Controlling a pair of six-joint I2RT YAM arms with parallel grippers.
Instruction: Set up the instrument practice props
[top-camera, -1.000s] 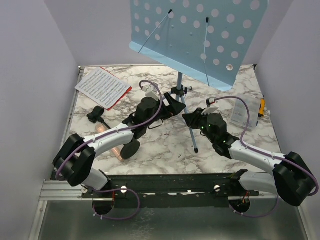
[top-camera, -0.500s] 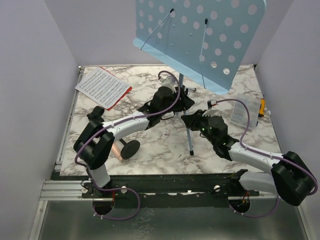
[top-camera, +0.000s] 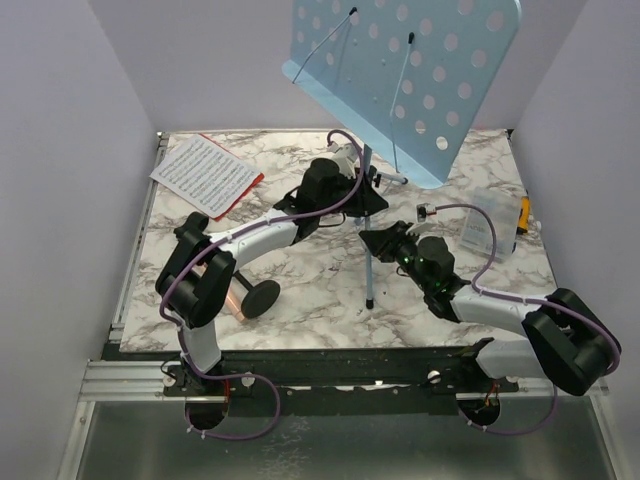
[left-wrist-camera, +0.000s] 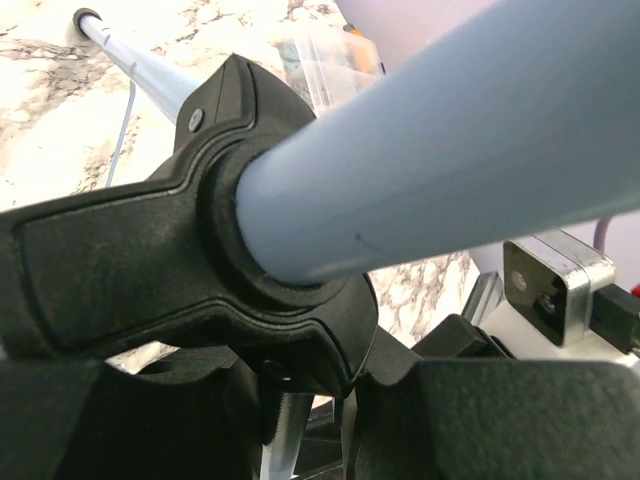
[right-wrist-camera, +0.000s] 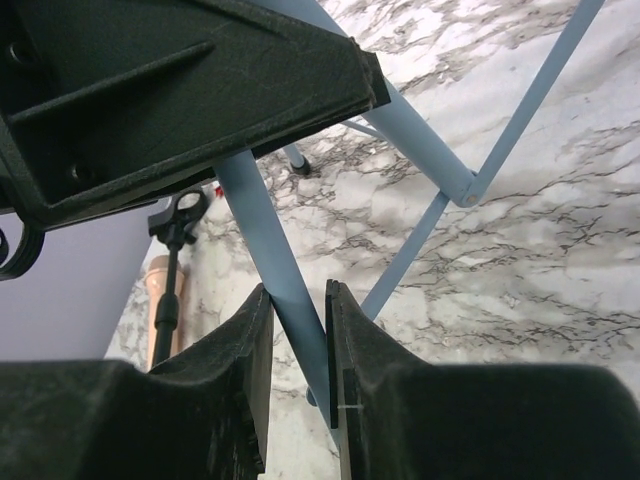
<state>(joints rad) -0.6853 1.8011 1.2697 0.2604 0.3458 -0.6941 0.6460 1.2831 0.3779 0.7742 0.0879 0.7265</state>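
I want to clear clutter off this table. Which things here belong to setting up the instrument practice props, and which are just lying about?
Belong to the job:
music stand
white sheet music
red sheet under it
microphone and its stand

Just lying about:
clear box
small yellow item beside it

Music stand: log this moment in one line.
right gripper: shut on music stand leg | left gripper: at its black hub | sheet music: lying flat, far left

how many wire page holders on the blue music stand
2. The left page holder slants across the left part of the music stand; the right page holder runs down near its middle. Its other face is hidden.
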